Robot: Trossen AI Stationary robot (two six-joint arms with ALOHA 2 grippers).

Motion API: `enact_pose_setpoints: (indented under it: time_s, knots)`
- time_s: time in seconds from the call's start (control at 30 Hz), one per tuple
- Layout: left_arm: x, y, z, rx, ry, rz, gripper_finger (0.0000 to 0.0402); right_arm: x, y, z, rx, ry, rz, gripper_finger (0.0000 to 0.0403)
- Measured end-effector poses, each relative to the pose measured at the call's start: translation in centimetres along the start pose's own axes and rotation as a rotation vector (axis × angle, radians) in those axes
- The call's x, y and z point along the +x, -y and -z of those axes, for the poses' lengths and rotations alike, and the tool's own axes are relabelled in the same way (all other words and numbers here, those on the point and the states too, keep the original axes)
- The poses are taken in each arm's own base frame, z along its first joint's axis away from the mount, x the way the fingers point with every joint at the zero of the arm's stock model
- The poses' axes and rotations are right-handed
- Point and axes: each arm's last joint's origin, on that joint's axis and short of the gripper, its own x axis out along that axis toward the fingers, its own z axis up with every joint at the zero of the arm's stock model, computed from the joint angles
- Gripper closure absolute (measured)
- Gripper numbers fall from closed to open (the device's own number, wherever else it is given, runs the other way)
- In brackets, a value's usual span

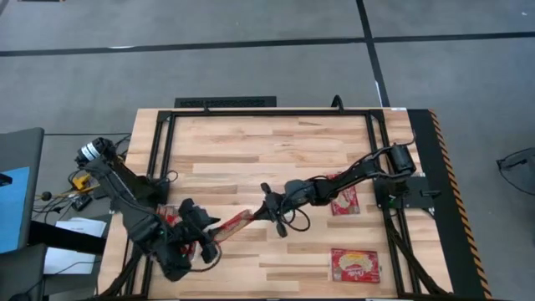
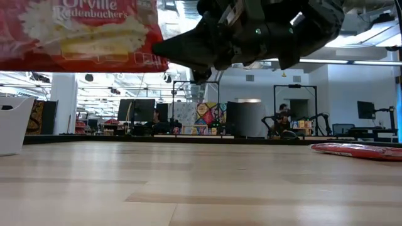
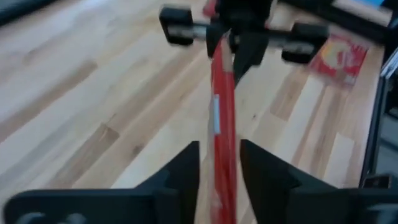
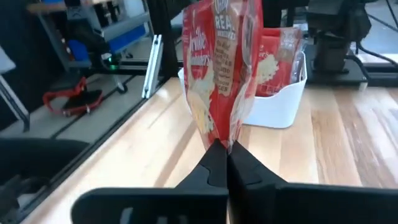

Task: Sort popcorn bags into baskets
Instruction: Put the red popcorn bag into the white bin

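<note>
One popcorn bag (image 1: 236, 223) is up off the tabletop (image 1: 251, 146), stretched between both hands near the front-left. The right hand (image 1: 269, 209) is clamped shut on its one end, fingers pressed together in the right wrist view with the bag (image 4: 221, 68) standing up from them. The left hand (image 3: 219, 168) sits at the other end with its fingers apart, the bag edge-on in the gap between them; can't tell if they touch it. White basket (image 4: 277, 99) is at the front-left corner under the left arm, mostly covered by it from above, with red bags (image 4: 283, 53) standing inside. Two more bags lie flat on the right: one (image 1: 344, 199) partly under the right arm, one (image 1: 354, 264) near the front edge, well apart from the hands. Middle and back of the tabletop are bare wood. A black frame rail (image 1: 272, 112) runs along the back and sides, with yellow-black striping (image 1: 445, 167) at the right edge. A person (image 2: 282, 119) sits far back in the room.
</note>
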Motion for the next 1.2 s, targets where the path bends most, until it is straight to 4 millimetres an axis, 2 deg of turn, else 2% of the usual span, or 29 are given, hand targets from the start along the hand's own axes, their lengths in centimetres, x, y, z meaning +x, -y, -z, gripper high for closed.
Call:
enact_pose_setpoints:
  time_s: [0.17,0.33,0.43,0.6,0.67,0.77,0.87,1.03,1.2]
  knots:
    - [2.3,-0.5,-1.5,-0.003,-0.159,0.025,0.0242,0.3,0.0,-0.5,-0.042,-0.006,-0.013,0.04]
    - [3.8,-0.5,-2.7,-0.004,-0.213,0.092,0.0231,0.5,0.0,-0.6,-0.063,-0.017,-0.015,0.04]
    - [4.3,-1.0,-3.0,-0.051,-0.243,0.071,0.0262,0.5,0.0,-0.6,-0.063,-0.018,-0.015,0.0401]
    - [4.5,-2.1,-2.7,-0.248,-0.342,-0.038,0.0378,0.5,0.0,-0.7,-0.057,-0.012,-0.01,0.0401]
    - [4.4,-2.4,-2.4,-0.308,-0.362,-0.076,0.0386,0.4,0.1,-0.8,-0.057,-0.001,-0.013,0.04]
    - [3.9,-2.5,-2.2,-0.386,-0.405,-0.107,0.0387,0.4,0.4,-0.9,-0.006,0.013,0.003,0.0382]
    - [2.6,-2.6,-2.5,-0.458,-0.469,-0.147,0.0396,0.2,1.3,-1.0,0.079,0.022,0.101,0.0342]
    - [-0.2,-3.0,-2.9,-0.542,-0.554,-0.294,0.0396,-0.2,3.0,-0.7,0.139,-0.007,0.198,0.0273]
    - [-3.0,-3.6,-2.5,-0.629,-0.595,-0.458,0.0396,-0.3,3.2,0.3,0.161,-0.109,0.216,0.0216]
